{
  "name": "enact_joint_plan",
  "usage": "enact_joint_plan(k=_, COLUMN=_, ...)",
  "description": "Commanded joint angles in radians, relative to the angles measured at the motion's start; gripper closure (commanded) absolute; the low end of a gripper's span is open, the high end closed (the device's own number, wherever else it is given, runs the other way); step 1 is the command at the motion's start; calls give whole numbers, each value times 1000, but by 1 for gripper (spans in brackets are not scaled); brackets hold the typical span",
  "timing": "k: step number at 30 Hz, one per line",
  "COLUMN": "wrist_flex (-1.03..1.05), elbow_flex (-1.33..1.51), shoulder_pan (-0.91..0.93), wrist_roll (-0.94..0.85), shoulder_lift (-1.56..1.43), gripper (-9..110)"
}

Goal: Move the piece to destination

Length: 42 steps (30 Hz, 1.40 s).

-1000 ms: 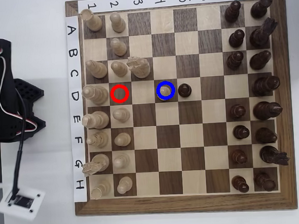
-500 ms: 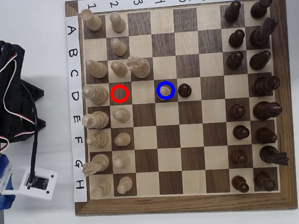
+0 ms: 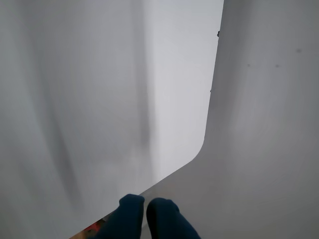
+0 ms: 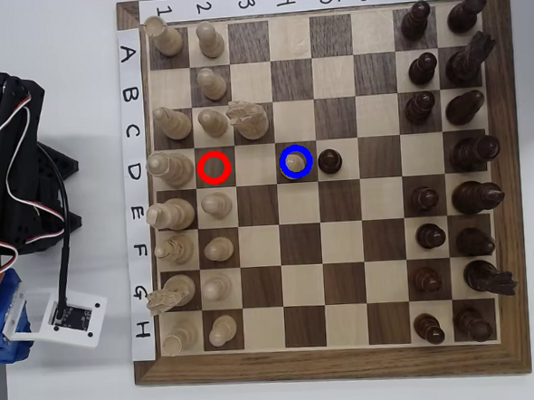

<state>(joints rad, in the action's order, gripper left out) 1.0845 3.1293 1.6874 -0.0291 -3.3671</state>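
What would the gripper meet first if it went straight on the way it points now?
Probably just the bare white table. In the wrist view the gripper, jaws together, points at the table's rounded corner; no chess piece lies ahead, though depth is unclear.

Hobby or lab robotics bench: plain white table (image 4: pixel 79 384), labelled wooden chessboard (image 4: pixel 331 364), black arm (image 4: pixel 11 170) with exposed wiring, bare circuit board (image 4: pixel 70 316).

My fingers (image 3: pixel 149 216) are dark blue against the white table (image 3: pixel 99 99). The chessboard (image 4: pixel 331 364) is checkered cream and dark brown, with a blue ring (image 4: pixel 295 161) and red ring (image 4: pixel 214 167).
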Motion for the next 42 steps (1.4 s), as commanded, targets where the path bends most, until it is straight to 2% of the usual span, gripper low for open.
enact_joint_plan(k=1, wrist_flex=6, elbow_flex=-5, shoulder_pan=-20, wrist_roll=-17, shoulder_lift=-60, gripper=101)
enact_joint_plan(k=42, wrist_flex=-3, elbow_flex=-2, shoulder_pan=-40, wrist_roll=-35, shoulder_lift=-60, gripper=101)
